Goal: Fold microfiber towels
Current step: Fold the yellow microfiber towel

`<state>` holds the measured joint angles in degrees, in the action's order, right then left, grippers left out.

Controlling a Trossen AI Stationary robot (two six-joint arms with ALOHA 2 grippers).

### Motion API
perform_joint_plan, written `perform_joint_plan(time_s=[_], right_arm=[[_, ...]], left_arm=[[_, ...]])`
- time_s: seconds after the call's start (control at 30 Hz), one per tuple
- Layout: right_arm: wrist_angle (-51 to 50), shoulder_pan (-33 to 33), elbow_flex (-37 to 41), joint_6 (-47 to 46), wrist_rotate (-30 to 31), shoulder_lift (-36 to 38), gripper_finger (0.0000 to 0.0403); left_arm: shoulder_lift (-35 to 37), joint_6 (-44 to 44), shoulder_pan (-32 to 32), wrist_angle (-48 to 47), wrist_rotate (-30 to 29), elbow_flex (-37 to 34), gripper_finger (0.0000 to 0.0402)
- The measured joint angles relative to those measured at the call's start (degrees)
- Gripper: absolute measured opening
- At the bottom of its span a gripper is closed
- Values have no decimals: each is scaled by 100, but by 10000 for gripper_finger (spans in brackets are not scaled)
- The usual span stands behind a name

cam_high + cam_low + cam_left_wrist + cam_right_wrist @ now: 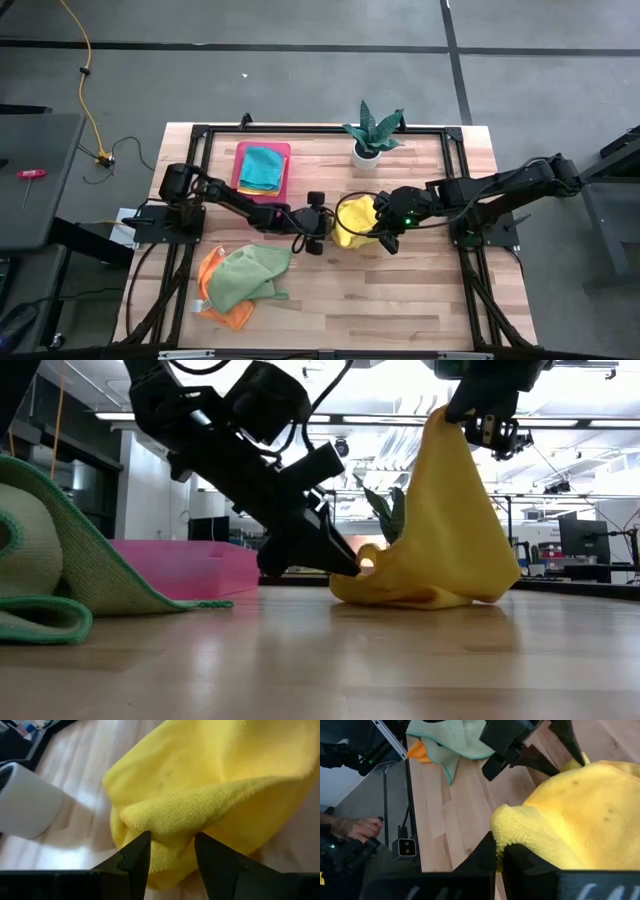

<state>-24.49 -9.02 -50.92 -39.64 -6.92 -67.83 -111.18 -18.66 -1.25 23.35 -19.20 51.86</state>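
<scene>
A pale wooden desk (400, 300) with a black frame along its edges stands on a grey floor; the low view looks across it into a bright hall with ceiling lights and monitors. In the right wrist view a person's hand (357, 827) shows beyond the desk's edge.

Four towels can be counted for certain. One yellow towel (355, 222) is at the middle of the desk. One teal towel (262, 168) lies folded in a pink tray (240, 160) toward the far left part of the desk, with a strip of yellow cloth showing under its near edge. One light green towel (245, 275) lies crumpled near the left front corner, partly over one orange towel (210, 270). One potted plant (372, 135) in a white pot stands by the far edge.

The yellow towel is raised at one corner into a loose peak, its lower part bunched in soft folds on the wood. The right pincer (385, 240) is closed tight on that raised corner, holding it above the surface. The left pincer (322, 228) sits low at the towel's left side, and its fingers (135, 855) stand partly apart around a fold of the lower hem; whether they actually pinch it cannot be told.
</scene>
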Motion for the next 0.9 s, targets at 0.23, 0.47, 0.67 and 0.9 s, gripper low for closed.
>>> perform_joint_plan(time_s=[0.23,0.47,0.67,0.9], right_arm=[[0,0,0,0,0,0,0],[0,0,0,2,68,0,0],[0,0,0,4,66,0,0],[19,1,0,180,103,12,0]], left_arm=[[1,-441,-31,110,-544,0,137],[12,-620,-14,257,-733,0,86],[137,-810,-15,123,-1074,-9,17],[570,-706,-32,-369,-1205,-4,4]])
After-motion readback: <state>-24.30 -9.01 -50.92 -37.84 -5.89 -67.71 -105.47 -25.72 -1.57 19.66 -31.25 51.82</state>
